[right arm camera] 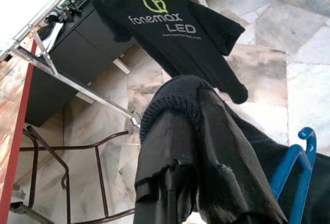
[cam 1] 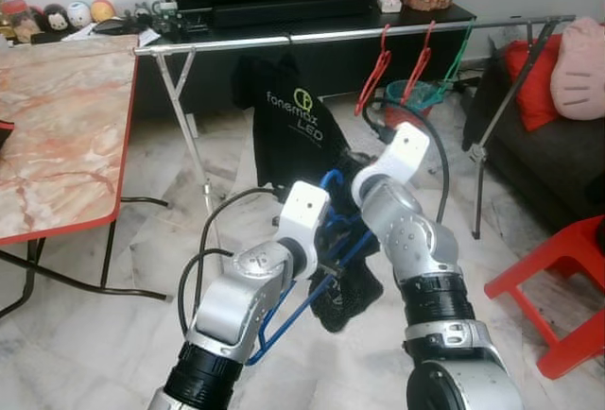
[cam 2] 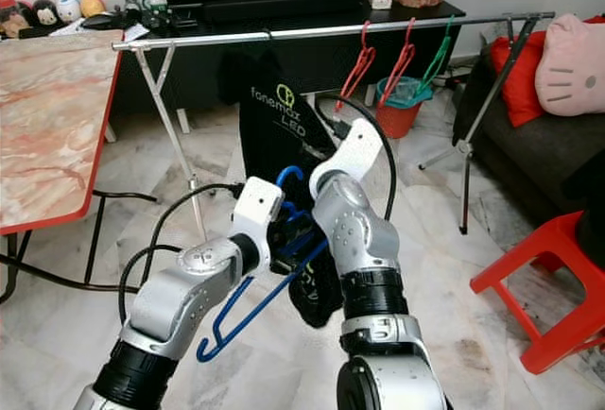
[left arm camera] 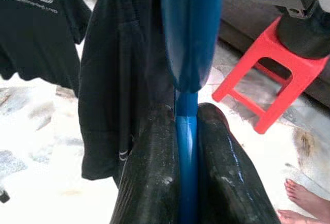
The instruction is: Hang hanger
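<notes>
Currently the blue plastic hanger (cam 2: 248, 308) is being held in front of the robot, low over the marble floor (cam 1: 113, 325), well short of the steel clothes rail (cam 1: 312, 35). In the left wrist view the left gripper (left arm camera: 187, 146) is being seen with its jaws narrowed onto a thin bar of the hanger, both pads touching it. The right gripper (right arm camera: 192, 131) is being seen with its jaws closed on the ribbed edge of a black knitted garment (right arm camera: 178, 95), which is draped beside the hanger's hook (right arm camera: 308, 132).

Handling, as judged: the hanger is being taken as light and stiff, smooth enough to turn or slide in a two-finger grip, with some flex in the thin bars. The garment is soft and limp, so it is being expected to sag, swing and shift the balance; whether it is fully threaded on the hanger cannot be told.

The best hold is being judged to be on the neck or shoulder bar close under the hook, leaving the hook free for the rail.

A black "fonemax LED" T-shirt (cam 1: 293, 117), two red hangers (cam 1: 376, 75) and a green hanger (cam 1: 458, 56) are already hanging on the rail. A marble-patterned surface (cam 1: 57, 127) and a red plastic stool (cam 1: 567, 287) are standing to either side.
</notes>
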You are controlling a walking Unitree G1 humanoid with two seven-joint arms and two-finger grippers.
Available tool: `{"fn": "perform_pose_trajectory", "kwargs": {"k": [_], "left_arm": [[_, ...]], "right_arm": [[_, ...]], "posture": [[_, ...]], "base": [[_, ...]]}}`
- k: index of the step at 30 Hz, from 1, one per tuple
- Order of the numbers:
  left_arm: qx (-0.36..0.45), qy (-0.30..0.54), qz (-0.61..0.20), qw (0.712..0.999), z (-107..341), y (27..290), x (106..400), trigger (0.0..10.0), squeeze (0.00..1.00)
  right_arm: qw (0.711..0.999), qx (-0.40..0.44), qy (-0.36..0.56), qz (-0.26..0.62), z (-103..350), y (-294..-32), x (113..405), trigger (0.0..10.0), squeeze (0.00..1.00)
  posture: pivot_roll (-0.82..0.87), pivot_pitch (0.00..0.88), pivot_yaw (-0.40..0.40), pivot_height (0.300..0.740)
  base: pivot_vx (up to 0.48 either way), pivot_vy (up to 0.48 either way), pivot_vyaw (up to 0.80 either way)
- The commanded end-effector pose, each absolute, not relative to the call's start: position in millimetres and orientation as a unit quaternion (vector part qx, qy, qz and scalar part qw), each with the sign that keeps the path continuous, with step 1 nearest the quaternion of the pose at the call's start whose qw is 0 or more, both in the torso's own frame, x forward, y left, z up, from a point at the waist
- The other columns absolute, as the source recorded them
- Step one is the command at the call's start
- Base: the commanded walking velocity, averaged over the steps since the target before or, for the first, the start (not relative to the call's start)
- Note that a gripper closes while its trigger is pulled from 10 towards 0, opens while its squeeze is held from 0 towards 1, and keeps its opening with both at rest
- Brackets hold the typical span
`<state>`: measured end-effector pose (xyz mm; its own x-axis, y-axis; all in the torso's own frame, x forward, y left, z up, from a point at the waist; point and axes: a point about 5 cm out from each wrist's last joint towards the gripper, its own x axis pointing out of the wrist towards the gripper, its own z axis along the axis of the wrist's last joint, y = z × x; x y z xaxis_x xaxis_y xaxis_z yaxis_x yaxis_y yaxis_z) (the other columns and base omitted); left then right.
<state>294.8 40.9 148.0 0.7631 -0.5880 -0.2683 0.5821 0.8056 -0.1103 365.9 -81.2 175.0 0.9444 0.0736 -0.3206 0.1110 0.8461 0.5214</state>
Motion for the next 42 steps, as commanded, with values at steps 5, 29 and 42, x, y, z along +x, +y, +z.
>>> {"fn": "perform_pose_trajectory", "kwargs": {"k": [5,29,42], "left_arm": [[-0.017,0.154,-0.302,0.941,150.1,38.2,295.2,10.0,0.00],[-0.084,0.172,-0.089,0.978,147.1,67.8,313.9,10.0,0.00],[-0.008,0.137,-0.212,0.968,157.9,50.9,297.8,10.0,0.00]], "right_arm": [[0.930,0.324,0.165,0.059,196.1,-25.3,358.5,10.0,0.00],[0.926,0.334,0.163,0.060,199.0,-21.4,358.5,10.0,0.00],[0.940,0.300,0.162,0.025,185.5,-40.0,364.1,10.0,0.00]], "posture": [[0.01,0.000,-0.030,0.740],[0.02,0.000,-0.030,0.740],[0.02,0.000,-0.036,0.740]], "base": [[0.000,0.000,0.00],[0.000,0.000,0.00],[0.000,0.000,0.00]]}}
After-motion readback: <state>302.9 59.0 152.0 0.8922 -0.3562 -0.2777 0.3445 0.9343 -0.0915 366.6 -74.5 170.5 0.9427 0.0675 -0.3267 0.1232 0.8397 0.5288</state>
